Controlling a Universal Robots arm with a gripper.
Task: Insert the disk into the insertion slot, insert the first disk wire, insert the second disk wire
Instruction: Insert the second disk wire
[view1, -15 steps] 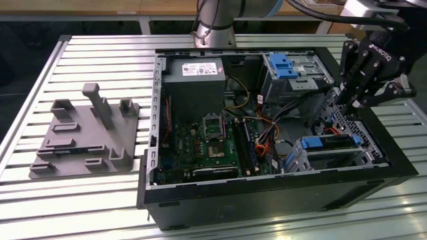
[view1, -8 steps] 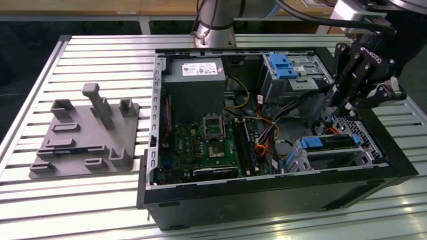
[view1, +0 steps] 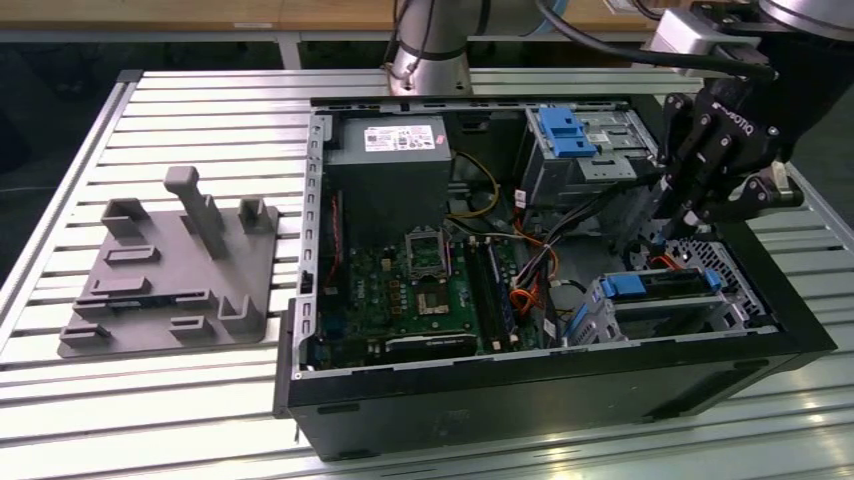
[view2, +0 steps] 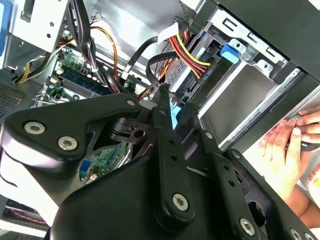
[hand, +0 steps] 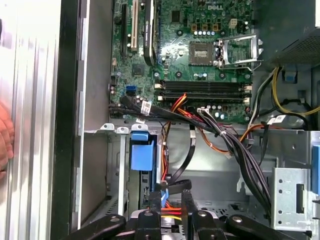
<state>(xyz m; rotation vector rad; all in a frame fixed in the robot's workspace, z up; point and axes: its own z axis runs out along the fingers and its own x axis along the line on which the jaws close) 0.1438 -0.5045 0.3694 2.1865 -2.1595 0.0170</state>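
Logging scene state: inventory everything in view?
computer case: 1, black, open, on table
table: 1, silver, slatted
fixture plate: 1, grey, exterior view's left of case
motherboard: 1, green, in case
power supply: 1, grey, in case
tall cage: 1, grey, blue latch, in case
insertion slot: 1, silver, perforated, in case
disk: 1, blue caddy, seated in insertion slot
wires: several, red, yellow, orange, black, in case
connector: 1, blue, between the jaws
hands: 2, outside case wall
arm: 1, grey, at table edge
gripper: 1, black, jaws part open around connector
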